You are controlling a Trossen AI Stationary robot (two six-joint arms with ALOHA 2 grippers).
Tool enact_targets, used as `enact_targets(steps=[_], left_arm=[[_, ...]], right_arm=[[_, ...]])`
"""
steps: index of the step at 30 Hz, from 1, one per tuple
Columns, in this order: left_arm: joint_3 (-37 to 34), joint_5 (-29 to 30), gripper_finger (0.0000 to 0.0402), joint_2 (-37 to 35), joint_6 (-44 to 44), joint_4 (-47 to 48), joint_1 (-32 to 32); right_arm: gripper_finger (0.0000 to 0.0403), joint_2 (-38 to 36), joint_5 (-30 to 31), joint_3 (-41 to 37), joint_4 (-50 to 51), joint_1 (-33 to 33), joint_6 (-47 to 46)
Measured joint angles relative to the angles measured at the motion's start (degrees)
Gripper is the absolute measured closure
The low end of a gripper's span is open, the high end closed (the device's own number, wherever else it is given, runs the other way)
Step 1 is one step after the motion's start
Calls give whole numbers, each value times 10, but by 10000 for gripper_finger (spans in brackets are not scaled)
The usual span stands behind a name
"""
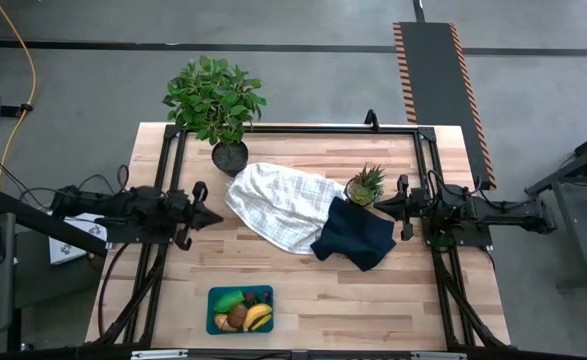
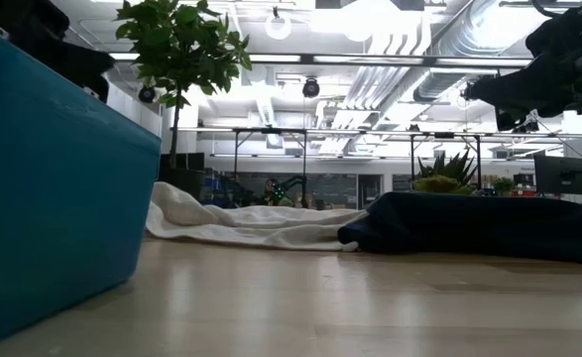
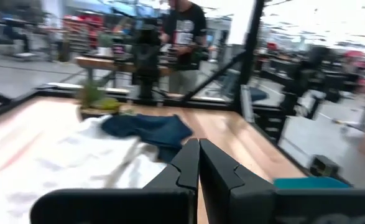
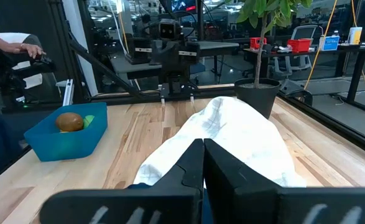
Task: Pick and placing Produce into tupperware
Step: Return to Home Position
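High view: tupperware [image 1: 211, 312] sits near table's edge, produce [image 1: 243, 312] piled inside. Left gripper [image 1: 216, 215] & right gripper [image 1: 378, 207] hang at opposite sides, well apart from it, each w/ 2 fingers pressed together, empty.

Left gripper [image 1: 216, 215] closed; right gripper [image 1: 379, 206] closed

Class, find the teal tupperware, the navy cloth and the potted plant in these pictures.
tupperware [image 4: 64, 146]: right wrist view, on its outer side wall.
navy cloth [image 1: 355, 236]: high view, on the middle of the cloth.
potted plant [image 1: 213, 98]: high view, on its leaves.
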State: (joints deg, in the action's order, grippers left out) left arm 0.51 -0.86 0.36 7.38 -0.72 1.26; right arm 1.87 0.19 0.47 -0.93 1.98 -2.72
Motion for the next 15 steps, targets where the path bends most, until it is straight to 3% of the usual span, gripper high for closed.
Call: enact_targets(steps=[5, 15], left_arm=[[0, 0, 401, 0, 0, 1, -42], [0, 0, 401, 0, 0, 1, -45]], right_arm=[[403, 0, 0, 0, 0, 0, 0], [403, 0, 0, 0, 0, 0, 0]])
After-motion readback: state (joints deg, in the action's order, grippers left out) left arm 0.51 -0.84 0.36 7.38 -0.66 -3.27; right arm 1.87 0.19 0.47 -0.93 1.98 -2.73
